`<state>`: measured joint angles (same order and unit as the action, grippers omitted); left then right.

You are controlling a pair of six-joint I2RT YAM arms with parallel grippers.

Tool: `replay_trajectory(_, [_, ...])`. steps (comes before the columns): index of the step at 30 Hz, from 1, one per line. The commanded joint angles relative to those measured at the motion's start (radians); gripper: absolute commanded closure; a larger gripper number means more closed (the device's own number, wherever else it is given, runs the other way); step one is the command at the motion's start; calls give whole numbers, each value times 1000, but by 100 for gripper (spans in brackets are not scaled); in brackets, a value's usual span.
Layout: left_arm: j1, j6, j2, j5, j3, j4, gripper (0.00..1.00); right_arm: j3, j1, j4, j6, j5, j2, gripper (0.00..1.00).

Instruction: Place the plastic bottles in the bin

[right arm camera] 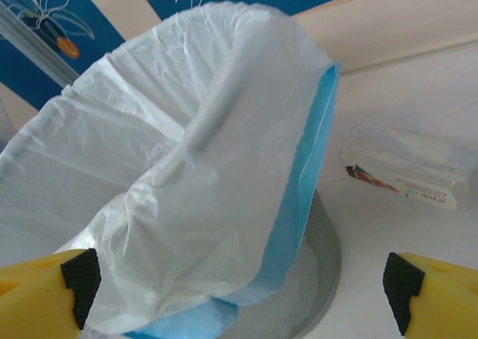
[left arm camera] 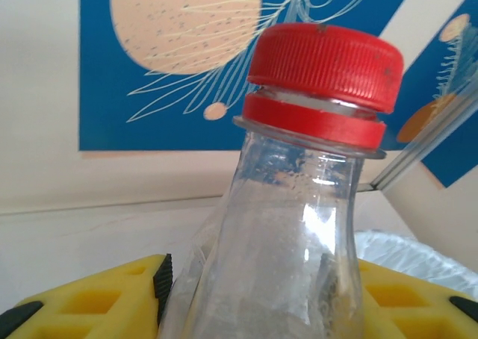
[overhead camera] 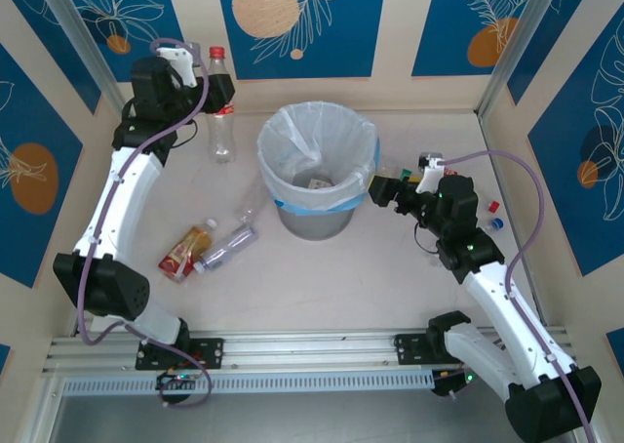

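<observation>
- Up at the back-left of the desk (overhead camera: 292,287), your left pincer (left arm camera: 261,298) is pinching the red-capped bottle (left arm camera: 299,227) low on the neck. There's a yellow finger (left arm camera: 97,305) on either side of it.
- That bottle stands upright, off to the left of the bin (overhead camera: 314,221) and not touching it.
- Your right pincer (right arm camera: 239,287) is spread wide, just off the bin's right side. The white liner (right arm camera: 187,167) with its blue edge is right in front of it.
- On the right wrist cam, a labelled bottle (right arm camera: 403,171) lies on its side on the desk past the bin.
- Front-left of the bin, an orange-label bottle (overhead camera: 187,250) and a clear bottle (overhead camera: 226,248) lie side by side.
- A red cap (overhead camera: 492,207) and a blue cap (overhead camera: 496,224) sit near the right wall, behind your right arm.
- Something pale (overhead camera: 317,181) sits at the bottom of the bin. It's probably a bottle, but it's too small to call.
</observation>
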<state>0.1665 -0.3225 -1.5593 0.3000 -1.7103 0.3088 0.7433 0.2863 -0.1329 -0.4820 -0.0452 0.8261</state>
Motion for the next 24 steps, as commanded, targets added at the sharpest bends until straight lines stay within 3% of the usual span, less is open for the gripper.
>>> replay_trajectory(1, [41, -1, 41, 45, -32, -79, 49, -11, 8, -55, 45, 60, -28, 0])
replay_trajectory(13, [175, 25, 14, 104, -98, -200, 49, -16, 10, -99, 34, 26, -35, 0])
replay_trajectory(24, [267, 19, -154, 106, -226, -217, 49, -15, 13, -134, 24, 2, -59, 0])
